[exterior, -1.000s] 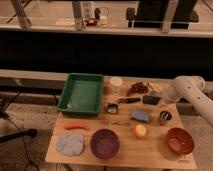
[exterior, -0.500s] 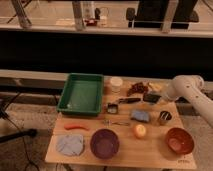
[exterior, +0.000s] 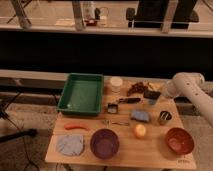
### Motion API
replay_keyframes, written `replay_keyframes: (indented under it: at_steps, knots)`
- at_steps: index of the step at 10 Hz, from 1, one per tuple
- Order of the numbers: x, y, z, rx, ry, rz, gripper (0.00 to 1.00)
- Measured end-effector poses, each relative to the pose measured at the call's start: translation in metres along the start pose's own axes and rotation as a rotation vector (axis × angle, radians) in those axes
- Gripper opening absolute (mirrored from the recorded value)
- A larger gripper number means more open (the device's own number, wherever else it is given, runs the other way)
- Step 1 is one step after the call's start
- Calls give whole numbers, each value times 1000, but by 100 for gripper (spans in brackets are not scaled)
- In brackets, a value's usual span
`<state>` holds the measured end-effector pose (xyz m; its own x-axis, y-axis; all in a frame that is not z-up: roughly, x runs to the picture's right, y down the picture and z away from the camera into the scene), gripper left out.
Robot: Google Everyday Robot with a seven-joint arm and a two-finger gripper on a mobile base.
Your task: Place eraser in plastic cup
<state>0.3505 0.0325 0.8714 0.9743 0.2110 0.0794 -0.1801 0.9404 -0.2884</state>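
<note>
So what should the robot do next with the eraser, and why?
Probably lower the eraser a little, straight down. The gripper is at the back right of the table, beside the eraser, which shows just above the blue cup. Whether it has reached the cup's mouth is unclear.

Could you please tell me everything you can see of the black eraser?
The eraser is a flat black rectangular block, matte-looking, at the table's far right, held in the air by the gripper near the pale blue plastic cup and wider than it. Dark reddish items lie just left. The gripper is at its right end.
</note>
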Motion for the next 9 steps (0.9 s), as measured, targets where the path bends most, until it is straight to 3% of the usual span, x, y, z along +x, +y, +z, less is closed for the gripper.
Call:
replay_keyframes:
  at_steps: [9]
  knots:
    - [12,-22,9,7,-11,24,0]
